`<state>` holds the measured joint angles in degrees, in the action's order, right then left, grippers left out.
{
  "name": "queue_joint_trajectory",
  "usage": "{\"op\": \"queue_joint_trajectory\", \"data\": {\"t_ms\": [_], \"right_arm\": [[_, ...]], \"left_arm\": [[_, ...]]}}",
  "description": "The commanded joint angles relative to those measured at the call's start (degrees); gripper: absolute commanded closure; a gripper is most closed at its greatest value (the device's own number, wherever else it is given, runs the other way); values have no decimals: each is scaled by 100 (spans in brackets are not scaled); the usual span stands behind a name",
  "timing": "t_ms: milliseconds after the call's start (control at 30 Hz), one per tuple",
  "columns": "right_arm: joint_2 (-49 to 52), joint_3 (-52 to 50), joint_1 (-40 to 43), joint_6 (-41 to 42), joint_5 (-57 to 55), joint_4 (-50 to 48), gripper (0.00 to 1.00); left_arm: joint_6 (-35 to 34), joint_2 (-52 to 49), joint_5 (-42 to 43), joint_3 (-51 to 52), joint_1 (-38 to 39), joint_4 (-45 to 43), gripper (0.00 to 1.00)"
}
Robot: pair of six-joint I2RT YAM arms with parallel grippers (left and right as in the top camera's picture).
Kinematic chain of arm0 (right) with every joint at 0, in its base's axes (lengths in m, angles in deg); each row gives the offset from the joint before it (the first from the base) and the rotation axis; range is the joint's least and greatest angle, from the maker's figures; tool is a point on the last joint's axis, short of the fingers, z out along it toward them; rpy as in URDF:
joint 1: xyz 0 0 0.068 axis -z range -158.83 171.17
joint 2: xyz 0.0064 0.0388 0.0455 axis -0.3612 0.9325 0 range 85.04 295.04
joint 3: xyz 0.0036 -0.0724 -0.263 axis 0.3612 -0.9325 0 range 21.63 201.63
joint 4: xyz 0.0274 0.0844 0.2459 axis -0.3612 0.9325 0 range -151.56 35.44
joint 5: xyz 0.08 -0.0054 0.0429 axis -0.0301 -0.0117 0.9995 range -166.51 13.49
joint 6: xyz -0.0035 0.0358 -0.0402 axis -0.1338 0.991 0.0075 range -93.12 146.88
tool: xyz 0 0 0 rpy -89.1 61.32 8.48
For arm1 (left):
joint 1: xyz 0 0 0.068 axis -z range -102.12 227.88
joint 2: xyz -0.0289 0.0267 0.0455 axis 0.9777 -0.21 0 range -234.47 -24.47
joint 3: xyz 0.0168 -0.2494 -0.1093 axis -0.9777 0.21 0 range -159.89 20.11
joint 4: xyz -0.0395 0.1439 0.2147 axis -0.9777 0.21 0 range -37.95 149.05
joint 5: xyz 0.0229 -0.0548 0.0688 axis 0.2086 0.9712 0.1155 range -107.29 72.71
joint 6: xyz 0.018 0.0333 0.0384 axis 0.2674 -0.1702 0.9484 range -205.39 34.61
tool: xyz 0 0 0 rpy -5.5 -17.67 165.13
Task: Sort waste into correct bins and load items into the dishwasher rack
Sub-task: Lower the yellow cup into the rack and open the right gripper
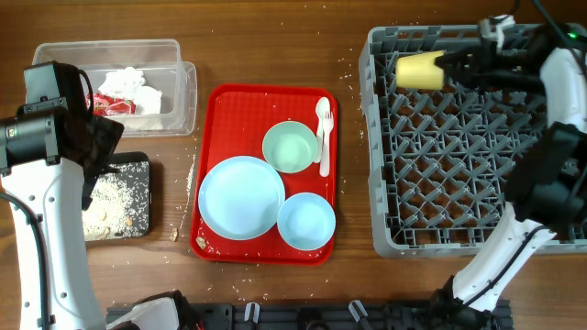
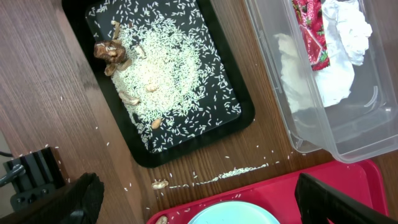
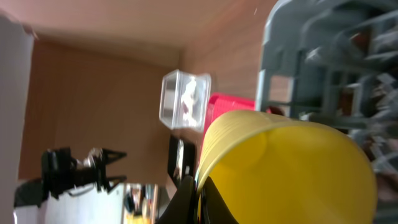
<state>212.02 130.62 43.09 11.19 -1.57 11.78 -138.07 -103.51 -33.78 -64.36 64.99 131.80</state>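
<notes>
we see the wooden counter (image 1: 275, 55) carrying everything. the grey rack (image 1: 376, 137) fills the right side, and no dishes stand among its pegs. the red tray (image 1: 220, 101) sits in the middle. the clear tub (image 1: 110, 50) is far left, with the black tray (image 2: 245, 99) just in front of it.

on the red tray, the plate (image 1: 241, 197) lies front left and the bowl (image 1: 306, 222) front right, touching it. the green bowl is behind them.

the right fingers (image 1: 454, 62) are clamped on the rim of the yellow cup (image 1: 419, 71), which is tipped on its side over the rack's far left corner. the left fingers (image 2: 84, 199) are spread wide apart and hold nothing, above the black tray and the red tray's edge.

the spoon (image 1: 323, 128) lies beside the green bowl. the napkin (image 1: 128, 87) and the wrapper (image 1: 110, 105) are in the tub. rice (image 2: 168, 68) is piled in the black tray, and stray grains lie on the counter.
</notes>
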Motion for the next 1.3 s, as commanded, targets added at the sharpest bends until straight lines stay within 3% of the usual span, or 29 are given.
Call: {"op": "queue_joint_trajectory", "data": {"t_ms": [0, 100, 267, 467, 633, 733, 900, 1000, 1033, 1100, 1167, 1267], "right_arm": [[48, 4, 514, 271, -28, -129, 96], [70, 4, 625, 356, -297, -234, 96], [164, 4, 754, 1331, -7, -1185, 96], [741, 2, 787, 1615, 374, -975, 96], [717, 7, 1137, 2037, -1659, -382, 96], [529, 7, 1508, 2031, -2100, -142, 96], [-422, 17, 1657, 2846, -4004, -37, 91], [-1311, 17, 1508, 3023, -4360, -70, 90], [-1799, 17, 1231, 2942, -4551, -133, 87], [-2232, 17, 446, 2771, -5272, -538, 56], [-2109, 15, -275, 2872, -5963, -1012, 77], [-1392, 15, -1095, 3235, -6961, -1672, 96]], "left_arm": [[-9, 35, -114, -31, -26, 4, 0], [-9, 35, -114, -31, -26, 4, 0], [-9, 35, -114, -31, -26, 4, 0], [-9, 35, -116, -31, -26, 4, 0], [-9, 35, -114, -31, -26, 4, 0], [-9, 35, -114, -31, -26, 4, 0], [-9, 35, -114, -31, -26, 4, 0], [-9, 35, -114, -31, -26, 4, 0], [-9, 35, -114, -31, -26, 4, 0], [-9, 35, -114, -31, -26, 4, 0], [-9, 35, -114, -31, -26, 4, 0], [-9, 35, -114, -31, -26, 4, 0]]}}
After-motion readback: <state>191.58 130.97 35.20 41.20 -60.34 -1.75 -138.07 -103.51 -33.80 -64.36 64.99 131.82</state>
